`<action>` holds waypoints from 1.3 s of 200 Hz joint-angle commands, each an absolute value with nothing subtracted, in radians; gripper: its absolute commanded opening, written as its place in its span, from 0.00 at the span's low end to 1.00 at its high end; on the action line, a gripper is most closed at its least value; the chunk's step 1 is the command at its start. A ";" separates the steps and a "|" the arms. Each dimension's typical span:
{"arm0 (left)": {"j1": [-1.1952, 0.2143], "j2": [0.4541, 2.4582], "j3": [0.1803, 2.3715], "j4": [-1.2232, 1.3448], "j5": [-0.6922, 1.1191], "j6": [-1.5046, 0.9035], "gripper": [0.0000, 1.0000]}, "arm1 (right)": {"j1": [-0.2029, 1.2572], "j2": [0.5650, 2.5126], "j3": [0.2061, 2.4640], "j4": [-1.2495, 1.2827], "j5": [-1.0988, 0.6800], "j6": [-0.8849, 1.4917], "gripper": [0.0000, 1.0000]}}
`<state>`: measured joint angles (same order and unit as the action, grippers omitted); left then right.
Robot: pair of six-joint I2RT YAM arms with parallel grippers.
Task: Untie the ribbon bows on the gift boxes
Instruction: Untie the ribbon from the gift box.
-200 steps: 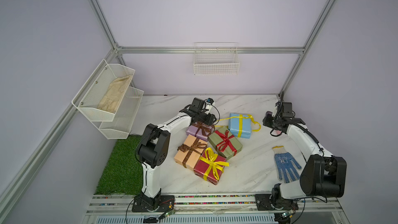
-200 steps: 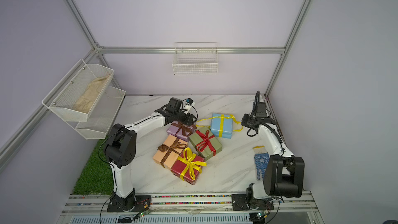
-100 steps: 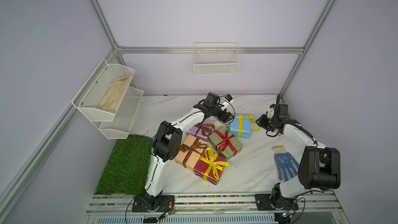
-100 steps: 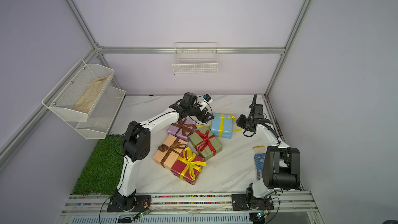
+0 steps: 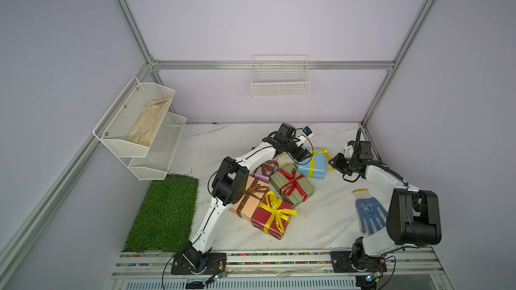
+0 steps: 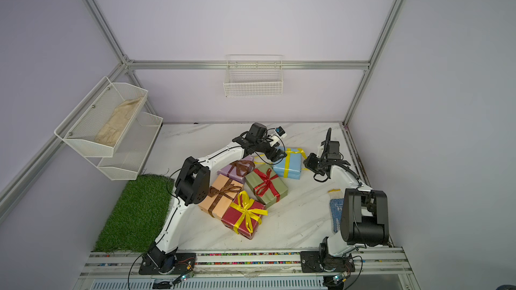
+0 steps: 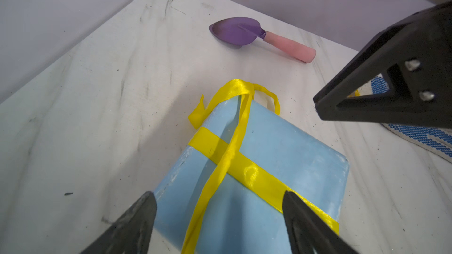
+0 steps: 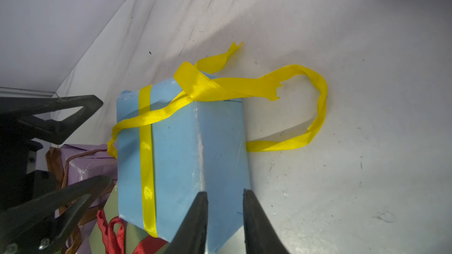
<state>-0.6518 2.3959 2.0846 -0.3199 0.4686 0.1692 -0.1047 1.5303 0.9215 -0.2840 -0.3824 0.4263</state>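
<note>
Part of the lilac box (image 5: 257, 175) is hidden by the left arm (image 5: 251, 154). A glossy yellow ribbon (image 8: 244, 86) is draped untied over the rearmost, matte light blue box (image 8: 176, 155). The left gripper (image 7: 219, 193) is spread wide above it; the right gripper (image 8: 224, 191) is narrowly parted beside it, empty.

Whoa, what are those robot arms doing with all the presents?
Both arms are at the light blue box. Its yellow ribbon is already undone, loose ends trailing onto the table. The left end effector hovers open above the box, holding nothing; the right end effector sits beside it, jaws narrowly apart, no ribbon between them. The olive green box, the peach-orange box and the dark red box still have tied bows.
</note>
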 commanded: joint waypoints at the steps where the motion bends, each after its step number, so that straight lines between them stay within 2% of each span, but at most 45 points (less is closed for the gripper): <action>1: -0.658 2.417 2.155 -0.272 0.482 0.187 0.81 | -0.100 1.505 0.897 -0.237 -0.403 0.446 0.28; 50: -0.663 2.460 2.188 -0.270 0.479 0.172 0.75 | -0.089 1.484 0.856 -0.211 -0.408 0.466 0.27; 102: -0.664 2.482 2.201 -0.271 0.472 0.151 0.64 | -0.084 1.453 0.832 -0.211 -0.404 0.469 0.27; 122: -0.664 2.478 2.186 -0.272 0.483 0.144 0.56 | -0.084 1.451 0.834 -0.216 -0.398 0.461 0.27; 145: -0.668 2.465 2.158 -0.272 0.476 0.144 0.40 | -0.085 1.455 0.855 -0.238 -0.382 0.447 0.27; 206: -0.671 2.378 2.077 -0.272 0.388 0.099 0.14 | -0.083 1.463 0.913 -0.274 -0.359 0.416 0.28; 260: -0.666 2.175 1.895 -0.237 0.216 0.028 0.06 | -0.077 1.458 0.970 -0.326 -0.345 0.389 0.28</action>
<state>-0.6643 2.3371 1.9778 -0.2806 0.3145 0.0792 -0.0849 1.4742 0.9409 -0.2863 -0.3626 0.4126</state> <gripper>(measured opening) 0.068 0.284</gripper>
